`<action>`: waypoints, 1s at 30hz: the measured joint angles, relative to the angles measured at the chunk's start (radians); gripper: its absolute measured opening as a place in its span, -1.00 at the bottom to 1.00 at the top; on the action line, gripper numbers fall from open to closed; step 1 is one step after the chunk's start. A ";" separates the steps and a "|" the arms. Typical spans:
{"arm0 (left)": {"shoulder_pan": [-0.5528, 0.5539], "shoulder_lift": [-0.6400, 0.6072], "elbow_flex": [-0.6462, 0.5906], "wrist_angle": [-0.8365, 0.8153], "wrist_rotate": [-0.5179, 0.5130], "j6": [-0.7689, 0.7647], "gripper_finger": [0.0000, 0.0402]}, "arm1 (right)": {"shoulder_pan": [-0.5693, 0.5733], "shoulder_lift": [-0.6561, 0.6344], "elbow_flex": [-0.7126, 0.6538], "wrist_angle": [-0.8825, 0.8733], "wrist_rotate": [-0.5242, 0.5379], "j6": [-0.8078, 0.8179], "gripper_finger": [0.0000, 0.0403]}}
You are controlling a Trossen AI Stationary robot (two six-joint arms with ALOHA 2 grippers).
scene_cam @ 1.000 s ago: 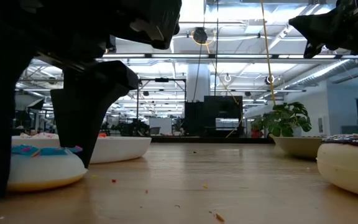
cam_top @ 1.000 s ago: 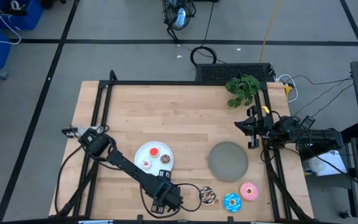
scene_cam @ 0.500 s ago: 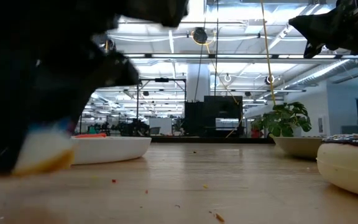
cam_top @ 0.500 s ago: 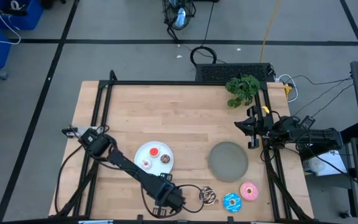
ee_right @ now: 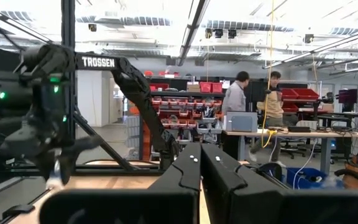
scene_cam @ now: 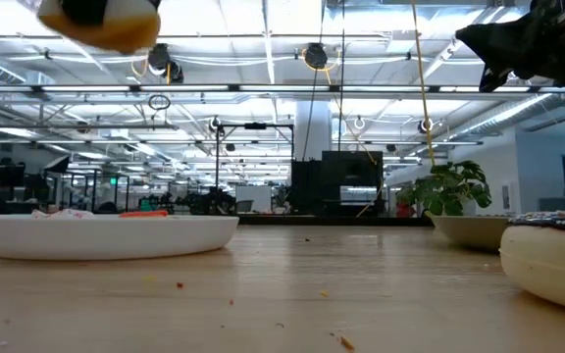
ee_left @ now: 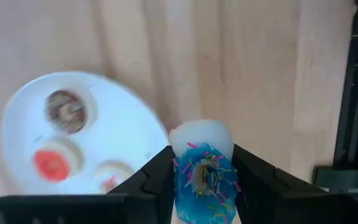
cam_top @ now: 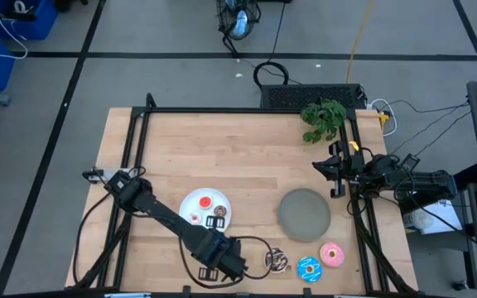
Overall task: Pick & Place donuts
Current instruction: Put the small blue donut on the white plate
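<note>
My left gripper [ee_left: 202,186] points down, shut on a tiny blue-iced donut with sprinkles [ee_left: 199,177], above the table beside the white plate's [ee_left: 120,127] near right rim. In the low view that donut [scene_cam: 101,22] hangs high at the left. On the white plate [cam_top: 189,203] lie a red [ee_left: 51,163], a pink-white [ee_left: 109,176] and a brown [ee_left: 67,111] tiny donut. Three larger donuts rest flat near the front edge: chocolate [cam_top: 277,261], blue-iced [cam_top: 309,268], pink-iced [cam_top: 332,254]. My right gripper [ee_right: 201,163] waits shut at the table's right edge. My left gripper pinches the tiny blue donut by two opposite sides of its rim [ee_left: 178,180] between its two fingers, which come from above and point down. The donut is lifted clear of the table, its icing up toward the wrist and its white base [ee_left: 201,134] showing beyond.
A grey plate [cam_top: 304,212] sits right of the white one. A potted plant [cam_top: 324,118] stands at the far right corner. Black frame rails run along the table's left [cam_top: 131,157] and right [cam_top: 358,223] sides. Bare wood spans the far half of the table.
My left gripper stood with its fingers on either side of the tiny blue donut on the table, has shut on it and has gone straight up. The donut has been lifted clear of the table, high in the low view now.
</note>
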 joint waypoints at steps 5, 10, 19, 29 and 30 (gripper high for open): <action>0.001 -0.021 0.039 -0.041 -0.003 -0.008 -0.32 | 0.000 0.000 0.000 0.000 0.000 0.000 -1.00; 0.007 -0.057 0.035 -0.044 -0.046 -0.009 -0.32 | 0.000 0.001 0.000 0.001 -0.001 0.001 -1.00; 0.006 -0.062 0.034 -0.043 -0.067 -0.010 -0.32 | 0.000 0.005 0.000 0.000 -0.002 0.001 -1.00; 0.003 -0.062 0.034 -0.043 -0.085 -0.018 -0.32 | 0.000 0.005 0.000 0.010 -0.001 -0.008 -1.00; 0.003 -0.062 0.034 -0.043 -0.085 -0.022 -0.32 | 0.000 0.005 0.000 0.016 -0.001 -0.008 -1.00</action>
